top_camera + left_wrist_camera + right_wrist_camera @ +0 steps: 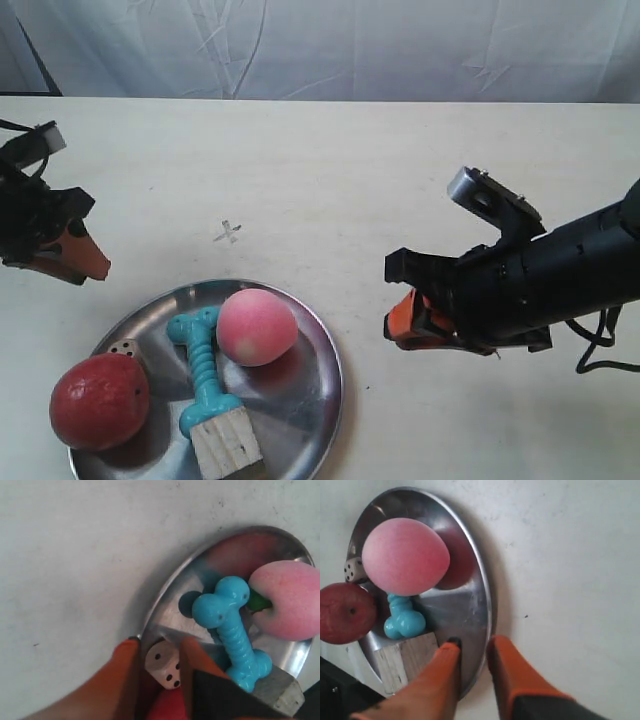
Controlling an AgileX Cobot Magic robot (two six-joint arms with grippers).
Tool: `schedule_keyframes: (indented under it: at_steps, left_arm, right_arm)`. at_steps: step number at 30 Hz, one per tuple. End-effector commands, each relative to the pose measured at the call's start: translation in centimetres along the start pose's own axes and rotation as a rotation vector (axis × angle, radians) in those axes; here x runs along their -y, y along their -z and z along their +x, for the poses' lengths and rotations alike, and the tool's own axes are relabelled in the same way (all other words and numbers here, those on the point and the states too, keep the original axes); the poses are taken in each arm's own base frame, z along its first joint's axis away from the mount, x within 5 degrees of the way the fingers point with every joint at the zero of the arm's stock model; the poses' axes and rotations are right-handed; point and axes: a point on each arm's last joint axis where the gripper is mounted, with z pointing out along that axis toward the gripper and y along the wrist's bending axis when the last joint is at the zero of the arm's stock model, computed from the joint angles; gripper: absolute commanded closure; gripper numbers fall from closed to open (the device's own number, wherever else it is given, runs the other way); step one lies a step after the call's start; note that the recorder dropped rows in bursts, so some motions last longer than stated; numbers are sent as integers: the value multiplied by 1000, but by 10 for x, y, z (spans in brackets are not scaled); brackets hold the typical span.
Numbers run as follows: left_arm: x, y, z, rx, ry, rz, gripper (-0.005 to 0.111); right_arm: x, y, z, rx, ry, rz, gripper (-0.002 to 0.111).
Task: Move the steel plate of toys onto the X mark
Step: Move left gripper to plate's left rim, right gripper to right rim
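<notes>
steel plate (297, 388) with toys (205, 372) at the table's (400, 160) near edge, X mark (228, 232) just beyond its rim, uncovered | left hand (160, 642): fingers slightly spread, off plate | right hand (474, 641): fingers slightly spread, off plate

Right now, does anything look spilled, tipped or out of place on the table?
Nothing is spilled or damaged. All the toys sit inside the steel plate, which lies flat on the table. The red ball sits right at its rim. The plate lies apart from the X mark, not on it.
</notes>
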Motion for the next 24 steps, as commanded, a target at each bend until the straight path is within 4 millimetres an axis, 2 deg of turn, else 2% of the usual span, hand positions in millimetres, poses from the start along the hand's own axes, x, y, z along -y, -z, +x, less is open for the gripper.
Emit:
schedule_keyframes:
  at_steps: [1, 5, 10, 18, 24]
  left_arm:
    - [-8, -11, -2, -36, -5, 29, 58]
    - [-14, -22, -4, -56, -28, 53, 57]
    - [-19, -35, -6, -76, -36, 56, 57]
    - [-8, -47, -8, -116, -118, 0, 57]
    - [-4, -52, -4, -190, -196, -56, 57]
  right_arm:
    - [-2, -4, 10, -65, -3, -21, 60]
    - [-2, -16, 22, -67, -26, -4, 51]
    - [-2, -32, 30, -105, -52, 14, 51]
    - [-3, -64, 46, -197, -105, 35, 51]
    - [-9, -78, 57, -232, -127, 8, 51]
